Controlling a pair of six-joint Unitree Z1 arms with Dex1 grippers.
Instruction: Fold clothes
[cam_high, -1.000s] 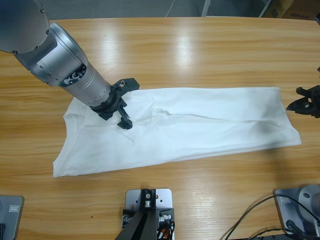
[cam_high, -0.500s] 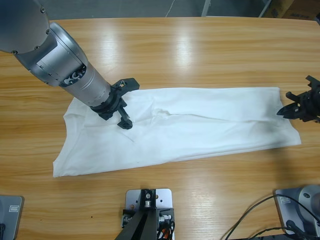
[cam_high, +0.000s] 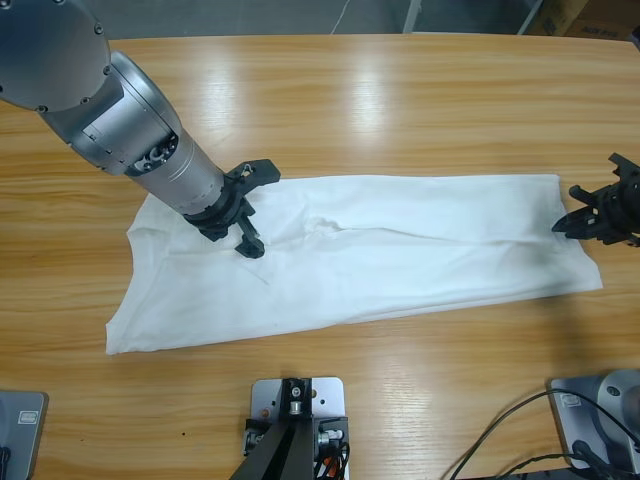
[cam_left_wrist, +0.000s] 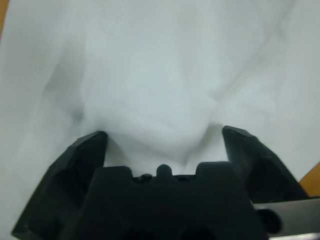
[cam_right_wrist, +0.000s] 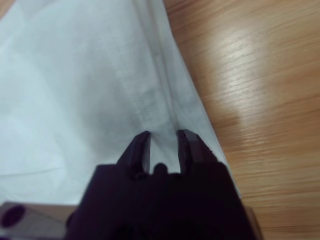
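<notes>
White cotton T-shirt (cam_high: 370, 258) is being kept spread lengthwise on the wooden table (cam_high: 400, 110); left gripper (cam_left_wrist: 162, 140), jaws apart, is being pressed into cloth as anchor; right gripper (cam_right_wrist: 162, 137), nearly closed, is being set astride the hem, seemingly for folding.

Counted in the high view: one white T-shirt (cam_high: 360, 255), laid flat on one wooden table (cam_high: 400, 100). Two arms are seen, each ending in one black gripper: left gripper (cam_high: 250, 210), right gripper (cam_high: 590, 213). Each gripper is fitted with two jaws.
</notes>
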